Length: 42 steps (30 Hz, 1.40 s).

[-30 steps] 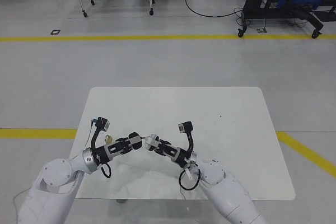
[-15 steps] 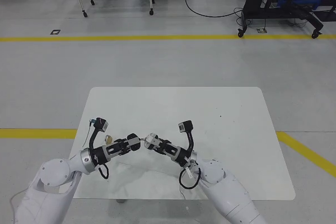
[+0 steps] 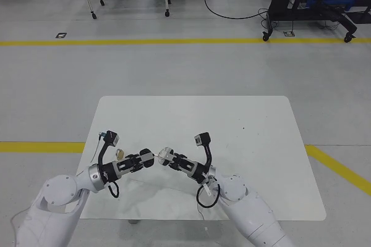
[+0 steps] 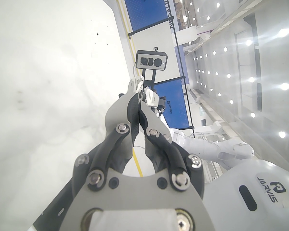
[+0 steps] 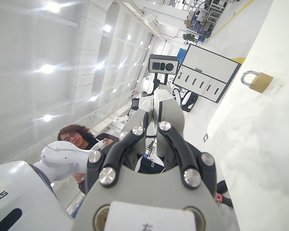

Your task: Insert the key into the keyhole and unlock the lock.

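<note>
Both grippers meet tip to tip above the bench (image 3: 247, 123), left of centre in the top view. The right gripper (image 3: 162, 154) is drawn narrow, pinching a thin metal piece, apparently the key (image 5: 155, 115). The left gripper (image 3: 149, 158) is likewise narrow, almost closed; whether it grips the key cannot be told. The lock (image 3: 119, 152) lies flat on the bench beside the left arm's wrist, shackle seated, apart from both grippers.
</note>
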Each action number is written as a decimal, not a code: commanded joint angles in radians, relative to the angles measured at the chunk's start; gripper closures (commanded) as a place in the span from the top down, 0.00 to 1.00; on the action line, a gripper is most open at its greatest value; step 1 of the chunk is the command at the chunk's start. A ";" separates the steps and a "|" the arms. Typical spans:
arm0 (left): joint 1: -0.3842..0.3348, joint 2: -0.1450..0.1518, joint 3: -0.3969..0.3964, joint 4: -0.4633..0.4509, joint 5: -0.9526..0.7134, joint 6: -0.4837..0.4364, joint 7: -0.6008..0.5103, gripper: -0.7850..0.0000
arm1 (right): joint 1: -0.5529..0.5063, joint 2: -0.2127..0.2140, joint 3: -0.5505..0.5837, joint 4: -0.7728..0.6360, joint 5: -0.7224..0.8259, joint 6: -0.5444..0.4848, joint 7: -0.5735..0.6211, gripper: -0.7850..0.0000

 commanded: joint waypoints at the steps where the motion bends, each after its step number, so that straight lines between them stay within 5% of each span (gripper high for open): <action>1: 0.001 0.001 0.000 0.000 -0.001 -0.001 0.001 0.00 | 0.002 -0.002 -0.001 0.004 0.001 -0.002 0.000 0.00; 3: 0.001 0.002 -0.001 0.001 -0.006 -0.002 0.001 0.00 | 0.003 -0.002 -0.001 0.006 -0.001 -0.002 0.000 0.00; 4: 0.001 0.002 -0.001 0.002 -0.012 -0.001 0.001 0.16 | 0.003 -0.003 -0.001 0.007 -0.002 -0.004 -0.002 0.00; 5: 0.001 0.002 -0.001 0.002 -0.016 0.000 -0.001 0.91 | 0.003 -0.004 0.000 0.007 -0.003 -0.006 -0.003 0.00; 6: 0.001 0.003 -0.002 0.002 -0.019 0.002 -0.004 1.00 | 0.004 -0.004 0.000 0.008 -0.005 -0.009 -0.004 0.00; 12: -0.003 0.005 -0.001 0.003 -0.047 0.010 -0.021 1.00 | 0.007 -0.007 0.003 0.017 -0.002 -0.022 -0.005 0.00; 16: -0.013 0.012 -0.038 0.049 -0.199 0.083 -0.125 1.00 | 0.005 -0.005 0.029 0.024 0.005 -0.055 -0.016 0.00; 27: 0.104 0.083 -0.495 0.199 -0.389 0.198 -0.367 1.00 | -0.029 0.010 0.108 0.017 0.002 -0.129 -0.061 0.00; 30: 0.118 0.097 -0.560 0.242 -0.303 0.173 -0.302 1.00 | -0.029 0.010 0.108 0.017 0.002 -0.129 -0.061 0.00; 34: 0.147 0.102 -0.514 0.179 0.026 0.074 -0.076 1.00 | -0.029 0.010 0.108 0.017 0.002 -0.129 -0.061 0.00; 37: 0.142 0.096 -0.432 0.154 0.042 0.064 -0.075 1.00 | -0.029 0.010 0.108 0.017 0.002 -0.129 -0.061 0.00; 42: 0.073 0.094 -0.280 0.160 0.293 0.043 -0.006 1.00 | -0.029 0.010 0.108 0.017 0.002 -0.129 -0.061 0.00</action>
